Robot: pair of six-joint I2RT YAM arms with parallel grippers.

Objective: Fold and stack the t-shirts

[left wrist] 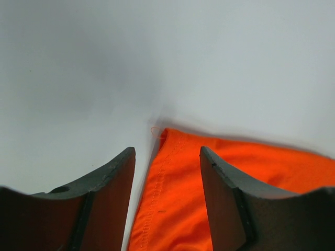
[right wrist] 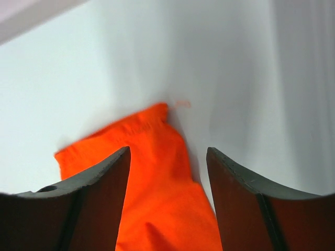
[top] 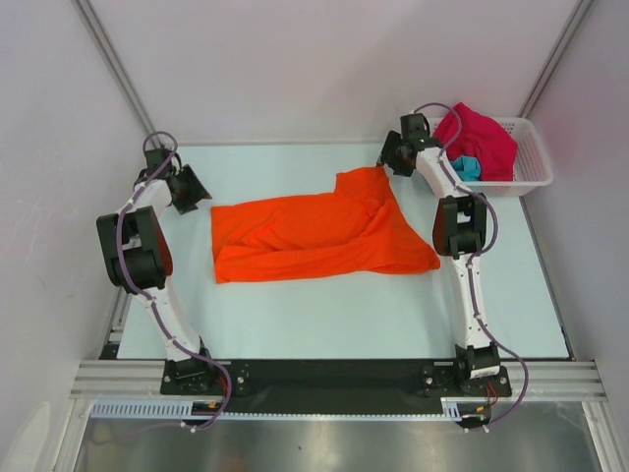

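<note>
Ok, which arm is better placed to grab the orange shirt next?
Right, narrowly. Both are open over a far corner of the shirt, but the right gripper sits further in over the cloth; the left gripper is only at the hem's edge.

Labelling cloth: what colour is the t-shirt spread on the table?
Bright orange cloth t-shirt; clearest in the top external view.

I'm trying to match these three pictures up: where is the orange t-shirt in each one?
Top external: the orange t-shirt lies across the middle of the table.
Left wrist: lower centre to right, its corner between the left hand's open fingers.
Right wrist: lower centre-left, between the right hand's open fingers.
Shared landmark: the pale table under it in all three.
</note>
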